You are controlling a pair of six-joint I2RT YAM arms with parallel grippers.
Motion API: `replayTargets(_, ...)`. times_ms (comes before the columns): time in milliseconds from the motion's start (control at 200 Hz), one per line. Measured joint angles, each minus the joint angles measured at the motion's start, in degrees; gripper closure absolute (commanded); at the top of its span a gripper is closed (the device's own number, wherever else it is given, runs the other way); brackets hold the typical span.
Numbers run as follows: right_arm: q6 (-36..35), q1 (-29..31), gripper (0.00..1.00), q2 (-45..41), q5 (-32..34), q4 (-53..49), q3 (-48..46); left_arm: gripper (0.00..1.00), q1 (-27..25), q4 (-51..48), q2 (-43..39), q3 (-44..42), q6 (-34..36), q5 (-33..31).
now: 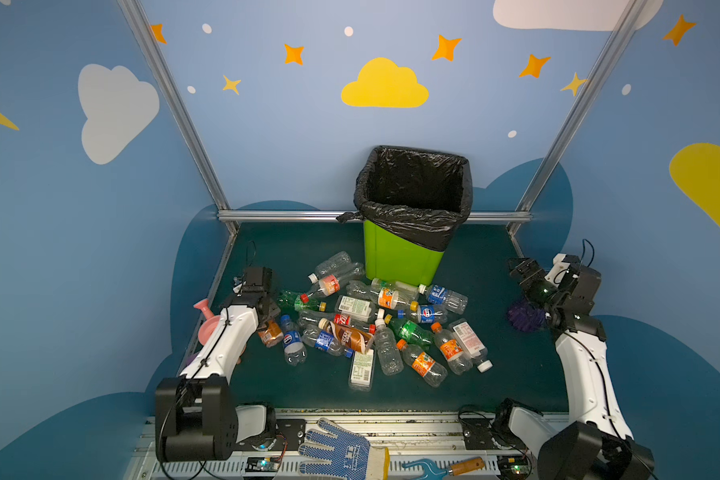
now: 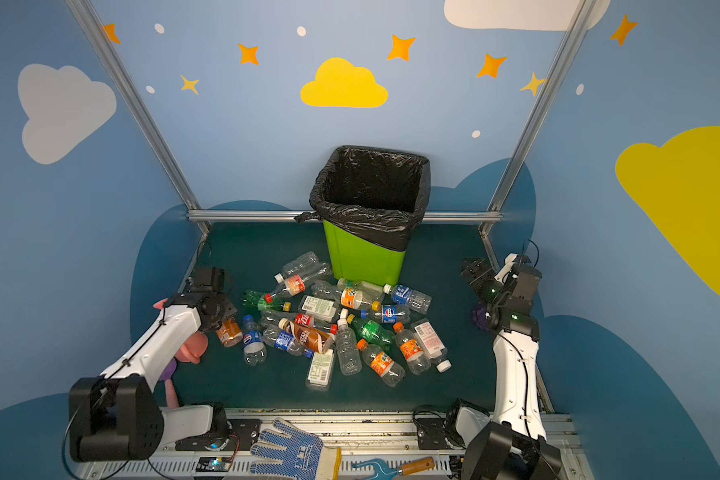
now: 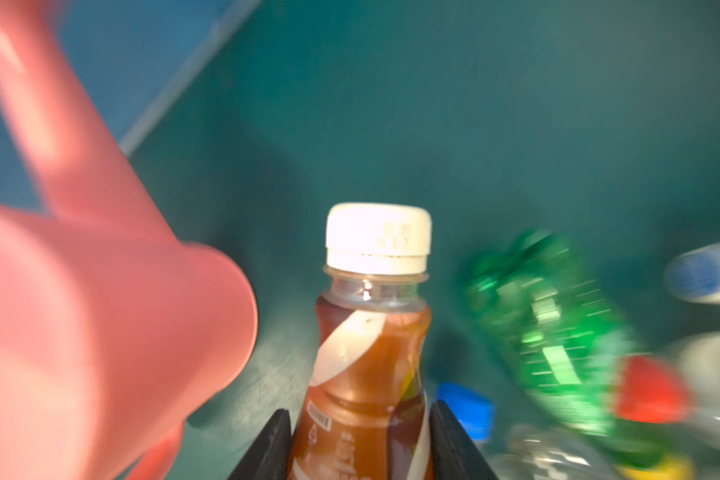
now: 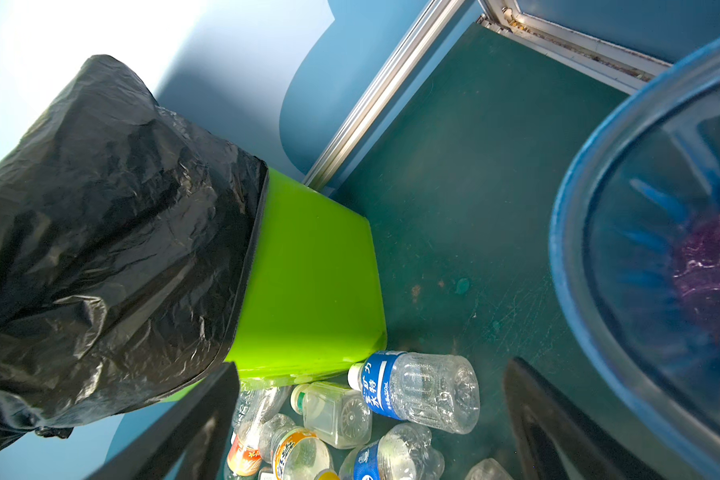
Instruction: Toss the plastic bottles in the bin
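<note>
Bin (image 1: 400, 257) stands at back; bottles (image 1: 383, 328) heaped before it. Brown bottle (image 3: 362, 374), at heap's left beside pink can (image 3: 100, 311), is pinched by left gripper (image 3: 360, 413); right gripper (image 4: 371, 363) spread, empty. To be lifted straight, can avoided.

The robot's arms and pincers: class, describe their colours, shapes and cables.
The left arm and right arm have smooth white shells between boxy black joints, with thin black cables tied along them. The left pincer and right pincer have flat, tapering black fingers.
</note>
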Motion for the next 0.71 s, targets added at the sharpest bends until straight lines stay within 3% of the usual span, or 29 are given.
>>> replayTargets(325,-0.02,-0.87,0.02,-0.26,0.00,0.07,-0.20,0.56,0.00,3.80,-12.41,6.56,2.34,0.68)
replayTargets(496,-0.02,-1.18,0.02,-0.55,-0.02,0.39,-0.22,0.56,0.00,9.84,-13.18,20.87,3.56,2.86)
replayTargets(706,-0.07,-2.91,0.02,-2.80,-0.20,0.59,-1.36,0.58,-0.13,23.82,-7.13,40.15,2.40,10.23)
